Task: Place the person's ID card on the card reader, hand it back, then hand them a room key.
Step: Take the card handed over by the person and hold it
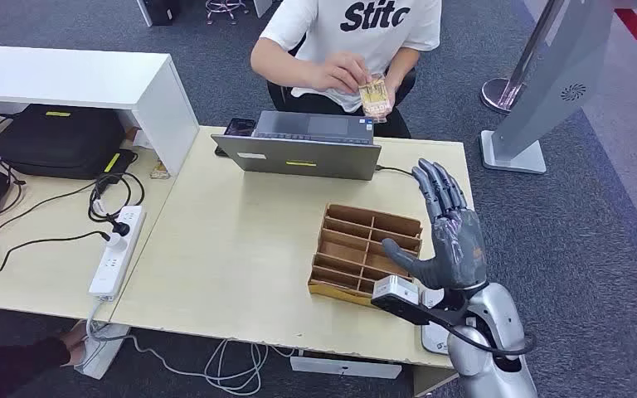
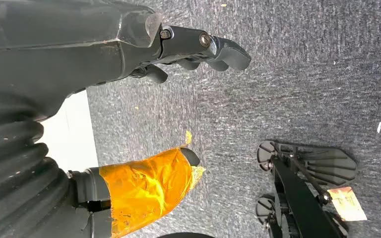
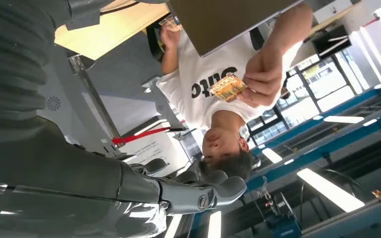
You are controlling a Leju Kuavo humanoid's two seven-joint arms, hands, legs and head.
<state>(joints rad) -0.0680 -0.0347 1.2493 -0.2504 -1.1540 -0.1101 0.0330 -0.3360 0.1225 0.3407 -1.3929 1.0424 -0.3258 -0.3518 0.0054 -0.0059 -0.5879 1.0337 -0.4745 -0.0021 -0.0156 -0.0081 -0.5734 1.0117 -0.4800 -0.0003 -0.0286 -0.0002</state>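
Observation:
A person in a white T-shirt sits behind the desk and holds a yellowish card (image 1: 374, 95) in one hand and another card or pack in the other near their chest; the card (image 3: 226, 87) also appears in the right wrict view. My right hand (image 1: 448, 232) is raised over the right end of the desk, palm forward, fingers spread and empty, near the wooden divided tray (image 1: 367, 251). A white device (image 1: 434, 336), partly hidden by my right wrist, lies at the desk's front right corner. My left hand (image 2: 129, 49) hangs above grey carpet with fingers apart and holds nothing; one finger is wrapped in orange tape.
A grey laptop (image 1: 303, 149) stands open at the desk's far edge, its cable running right. A black bag (image 1: 58, 139), a white power strip (image 1: 118, 251) and cables lie on the left table. A grey stand base (image 1: 514, 153) is on the carpet at the right.

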